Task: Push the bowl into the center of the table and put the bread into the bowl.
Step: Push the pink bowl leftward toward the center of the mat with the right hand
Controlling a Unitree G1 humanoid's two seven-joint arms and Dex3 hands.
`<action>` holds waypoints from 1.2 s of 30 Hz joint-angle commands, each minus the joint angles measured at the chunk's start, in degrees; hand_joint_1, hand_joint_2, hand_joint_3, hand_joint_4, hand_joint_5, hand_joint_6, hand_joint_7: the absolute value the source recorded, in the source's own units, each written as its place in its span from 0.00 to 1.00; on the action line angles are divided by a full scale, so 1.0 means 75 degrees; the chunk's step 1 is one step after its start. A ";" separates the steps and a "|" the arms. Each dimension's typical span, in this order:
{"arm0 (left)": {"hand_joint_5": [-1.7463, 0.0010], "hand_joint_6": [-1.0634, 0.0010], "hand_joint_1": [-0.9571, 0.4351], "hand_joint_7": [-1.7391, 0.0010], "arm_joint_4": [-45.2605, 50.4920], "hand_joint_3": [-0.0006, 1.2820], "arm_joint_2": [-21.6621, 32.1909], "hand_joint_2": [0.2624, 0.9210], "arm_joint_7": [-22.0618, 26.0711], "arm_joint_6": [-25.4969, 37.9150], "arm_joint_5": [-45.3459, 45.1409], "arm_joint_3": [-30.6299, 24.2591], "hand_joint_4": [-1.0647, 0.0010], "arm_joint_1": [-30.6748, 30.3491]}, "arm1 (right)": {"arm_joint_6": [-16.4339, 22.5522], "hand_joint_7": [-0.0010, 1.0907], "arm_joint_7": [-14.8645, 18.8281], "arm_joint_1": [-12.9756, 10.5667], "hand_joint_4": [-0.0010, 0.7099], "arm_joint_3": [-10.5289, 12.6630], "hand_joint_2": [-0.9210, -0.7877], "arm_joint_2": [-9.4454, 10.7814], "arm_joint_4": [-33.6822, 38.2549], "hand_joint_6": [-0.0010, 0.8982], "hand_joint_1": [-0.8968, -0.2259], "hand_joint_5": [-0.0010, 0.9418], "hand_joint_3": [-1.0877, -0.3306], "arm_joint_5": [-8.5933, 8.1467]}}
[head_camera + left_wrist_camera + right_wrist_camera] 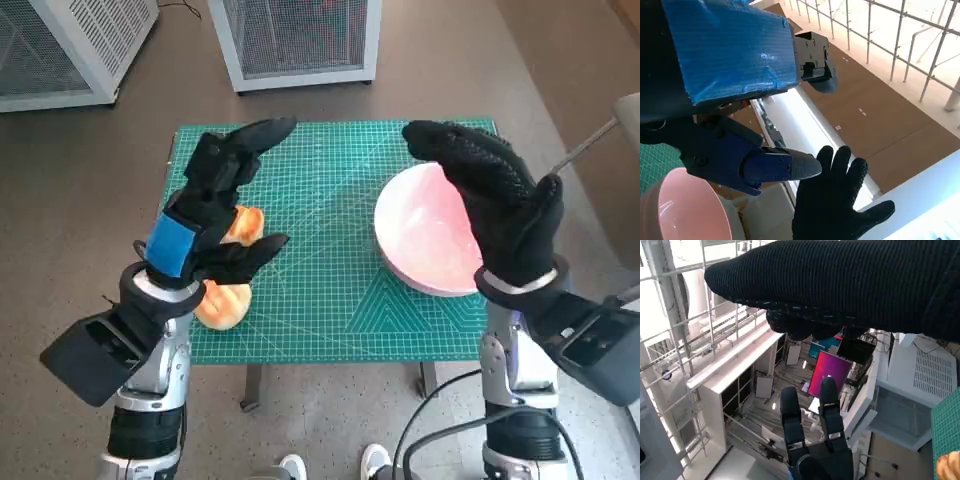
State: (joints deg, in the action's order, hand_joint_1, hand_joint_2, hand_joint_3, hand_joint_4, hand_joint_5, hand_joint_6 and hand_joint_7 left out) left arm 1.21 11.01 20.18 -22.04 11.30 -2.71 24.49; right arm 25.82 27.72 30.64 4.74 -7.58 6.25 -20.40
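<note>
Head view: bread under left robot hand | wrist views hardly show it | both robot hands apparently spread, empty

Robot body as seen from my remote station: two pale forearms, mismatched black hands.

On my head view, the left hand at 9 o'clock is black hard plastic with a rectangular patch of blue tape over its back; the left wrist view shows that tape glossy and faintly ribbed. The right hand at 3 o'clock wears a black knitted glove with a dotted texture. Each silver-grey forearm carries a black box-shaped camera housing near the wrist. Black cables loop beside the right forearm at 5 o'clock.
</note>
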 commanded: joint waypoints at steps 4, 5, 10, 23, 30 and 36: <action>0.68 1.00 0.31 0.57 0.0101 0.30 -0.0017 1.00 0.0016 0.0014 0.0049 0.0003 0.98 0.0006 | 0.0104 0.58 0.0210 -0.0174 0.46 0.0250 0.00 -0.0179 0.0224 0.00 0.58 0.01 0.84 -0.0177; 0.68 1.00 0.31 0.57 0.0100 0.30 -0.0016 1.00 0.0017 0.0004 0.0047 -0.0001 0.98 -0.0006 | 0.0202 0.57 0.0272 -0.0141 0.46 0.0350 0.00 -0.0240 0.0395 0.00 0.58 0.01 0.84 -0.0209; 0.68 1.00 0.30 0.57 0.0151 0.30 -0.0016 1.00 0.0006 -0.0001 0.0035 -0.0006 0.98 -0.0058 | 0.0694 0.55 0.0369 0.0044 0.45 0.0772 0.00 -0.0469 0.1205 0.00 0.57 0.00 0.82 -0.0202; 0.68 1.00 0.31 0.57 0.0188 0.30 -0.0022 1.00 -0.0013 -0.0050 -0.0001 -0.0017 0.98 -0.0178 | 0.1738 0.53 -0.1066 0.0473 0.44 0.1700 0.00 -0.0954 0.3413 0.00 0.61 0.00 0.72 0.0720; 0.69 1.00 0.31 0.57 0.0192 0.30 -0.0017 1.00 -0.0020 -0.0050 -0.0001 -0.0030 0.98 -0.0198 | 0.1742 0.49 -0.1600 0.0681 0.42 0.1970 0.00 -0.1280 0.4596 0.00 0.69 0.00 0.64 0.0849; 0.69 1.00 0.31 0.58 0.0180 0.30 -0.0011 1.00 -0.0017 -0.0047 0.0005 -0.0041 0.98 -0.0209 | 0.1741 0.48 -0.1860 0.0942 0.41 0.2195 0.00 -0.1432 0.5910 0.00 0.75 0.00 0.58 0.0727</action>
State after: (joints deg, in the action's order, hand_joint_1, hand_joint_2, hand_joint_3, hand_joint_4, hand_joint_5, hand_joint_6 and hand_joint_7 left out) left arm 1.63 10.93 20.14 -22.04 11.26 -2.86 23.54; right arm 39.59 14.99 37.26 20.31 -18.01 45.62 -15.05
